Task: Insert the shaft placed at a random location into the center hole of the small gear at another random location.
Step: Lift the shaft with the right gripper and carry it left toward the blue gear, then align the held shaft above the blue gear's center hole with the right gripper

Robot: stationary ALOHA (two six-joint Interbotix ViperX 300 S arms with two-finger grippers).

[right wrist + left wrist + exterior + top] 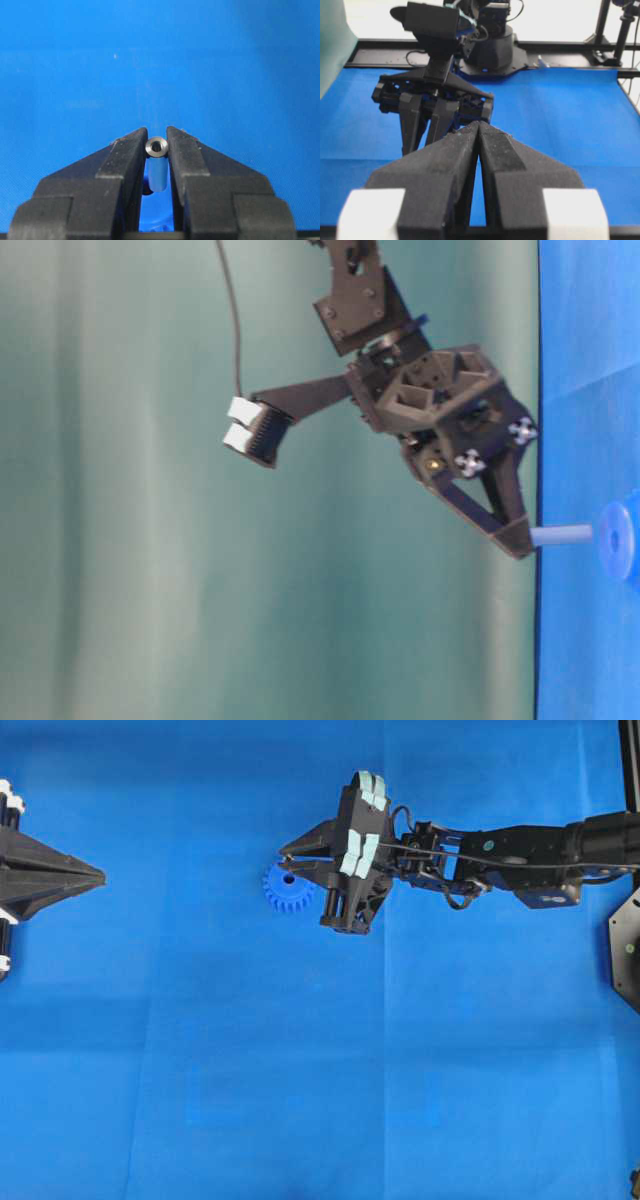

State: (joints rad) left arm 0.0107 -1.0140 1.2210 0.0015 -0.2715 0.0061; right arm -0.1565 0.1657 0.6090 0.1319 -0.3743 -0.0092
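While my right pincer clamps the silvery metal shaft, misalignment could jam it against the small blue toothed gear.

In the overhead view the right pincer covers part of the gear, and the shaft's small end shows between its fingertips. The table-level view cuts the gear at its right edge. The left pincer runs off the overhead view's left edge.

Shaft in right gripper, over small gear
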